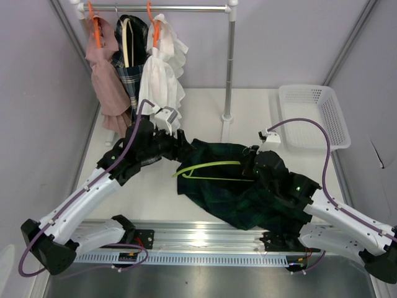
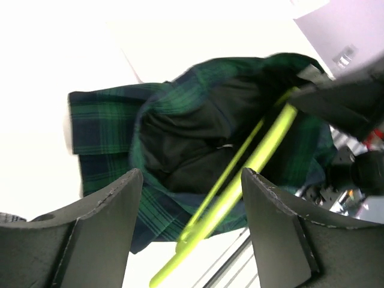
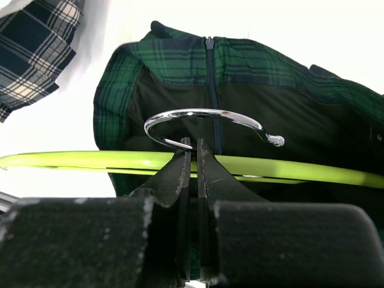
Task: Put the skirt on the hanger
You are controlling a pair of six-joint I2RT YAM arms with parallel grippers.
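The right pincer (image 3: 192, 145) clamps the hanger (image 3: 90, 161) over the skirt (image 1: 239, 194) spread on the desk (image 1: 205, 108), so the wide-open, empty left pincer (image 2: 191, 180) should pinch one waistband edge and draw it onto the hanger arm

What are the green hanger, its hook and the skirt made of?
Hanger: probably plastic, smooth, evenly lime-coloured, slightly glossy. Hook: metal, by its mirror-bright chrome shine. Skirt: woven cloth, matte green-and-navy plaid, with a dark lining showing inside.

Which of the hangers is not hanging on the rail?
The lime-green hanger: the right pincer holds it above the green plaid skirt, while the two orange hangers and the cream one hang from the rail.
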